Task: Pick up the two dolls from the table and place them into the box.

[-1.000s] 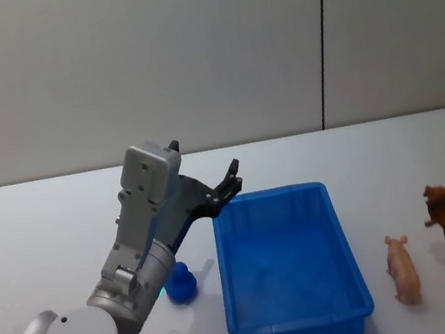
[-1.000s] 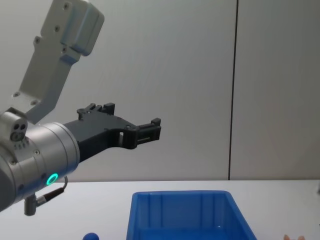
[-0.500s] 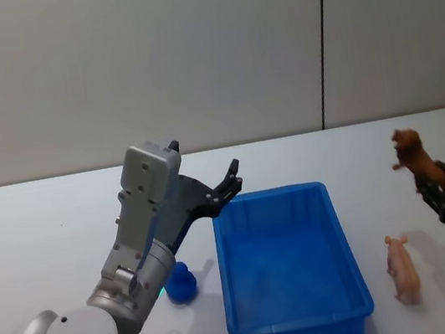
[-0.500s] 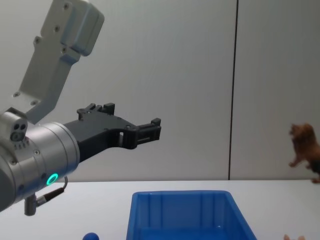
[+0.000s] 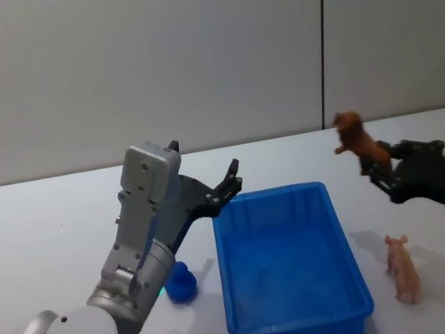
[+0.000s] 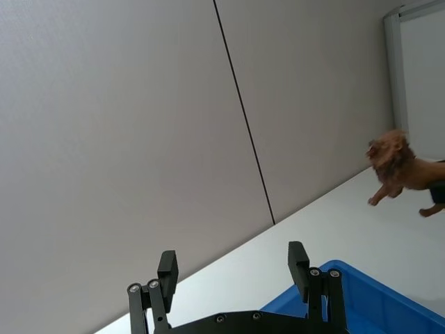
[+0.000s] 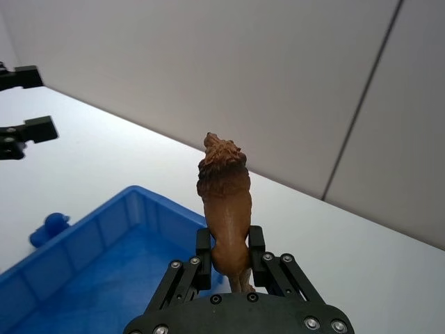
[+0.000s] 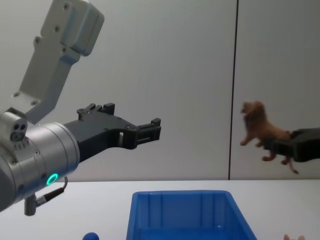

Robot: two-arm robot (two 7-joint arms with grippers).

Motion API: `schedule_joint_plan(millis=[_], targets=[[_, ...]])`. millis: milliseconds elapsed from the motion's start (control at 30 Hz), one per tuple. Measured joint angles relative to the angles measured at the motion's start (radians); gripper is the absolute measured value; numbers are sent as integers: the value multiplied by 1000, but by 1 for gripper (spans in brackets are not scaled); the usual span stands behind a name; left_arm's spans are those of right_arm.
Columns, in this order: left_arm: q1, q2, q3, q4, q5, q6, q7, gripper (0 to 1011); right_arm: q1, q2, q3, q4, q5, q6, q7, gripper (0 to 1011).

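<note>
I am holding the brown lion figure (image 7: 224, 202) in my right gripper (image 7: 226, 254), whose fingers are clamping its hindquarters from both sides, so its head is sticking up and forward, clear of the pads. The lion is hanging in the air, high above the table (image 5: 47, 237), just off the far right corner of the blue box (image 5: 278, 194) and not yet over its opening.

The pink pig figure (image 5: 403, 269) is lying on the table just beside the box's right wall, near the front edge. A small blue object (image 5: 180, 282) is sitting by the box's left wall.

My left gripper (image 5: 229, 181) is hovering spread wide and empty above the box's far left corner.

I judge this to be the carrying step for the first doll. Next I need to bring the lion over the box, lower it and let go, then fetch the pig.
</note>
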Motion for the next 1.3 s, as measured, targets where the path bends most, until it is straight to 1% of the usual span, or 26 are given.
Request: schedule_joint_plan(millis=[67,200,300,333,433,633,667,733,767,800,833,900,933,967,1000,1033,1100,1133,1267,1300], targets=[[0,0,0,0,0,0,0,1003,13,-8,-6,12,-2,6,17,301],[0,0,0,0,0,0,0,1003,51,-38,-29,56,-10,23,63,301],[0,0,0,0,0,0,0,1003,70,-56,-43,85,-14,32,83,301],[0,0,0,0,0,0,0,1003,70,-56,-43,85,-14,32,83,301],[0,0,0,0,0,0,0,1003,89,-74,-60,118,-21,41,102,301],[0,0,0,0,0,0,0,1003,111,-100,-82,164,-29,49,120,313],[0,0,0,0,0,0,0,1003,114,-103,-85,170,-30,49,122,362],[0,0,0,0,0,0,0,1003,121,-111,-92,185,-31,50,126,396],[0,0,0,0,0,0,0,1003,122,-113,-94,189,-32,51,127,451],[0,0,0,0,0,0,0,1003,124,-115,-96,193,-32,51,128,451],[0,0,0,0,0,0,0,1003,127,-118,-99,199,-32,51,129,521],[0,0,0,0,0,0,0,1003,131,-122,-104,208,-32,51,130,563],[0,0,0,0,0,0,0,1003,131,-122,-104,208,-32,51,130,583],[0,0,0,0,0,0,0,1003,132,-124,-106,212,-32,49,130,642],[0,0,0,0,0,0,0,1003,133,-125,-106,214,-32,48,130,654],[0,0,0,0,0,0,0,1003,134,-126,-108,216,-31,46,130,723],[0,0,0,0,0,0,0,1003,135,-126,-108,217,-29,43,129,761],[0,0,0,0,0,0,0,1003,135,-126,-108,218,-26,39,127,818],[0,0,0,0,0,0,0,1003,133,-124,-107,216,-20,34,120,889],[0,0,0,0,0,0,0,1003,130,-121,-105,213,-15,31,115,938]])
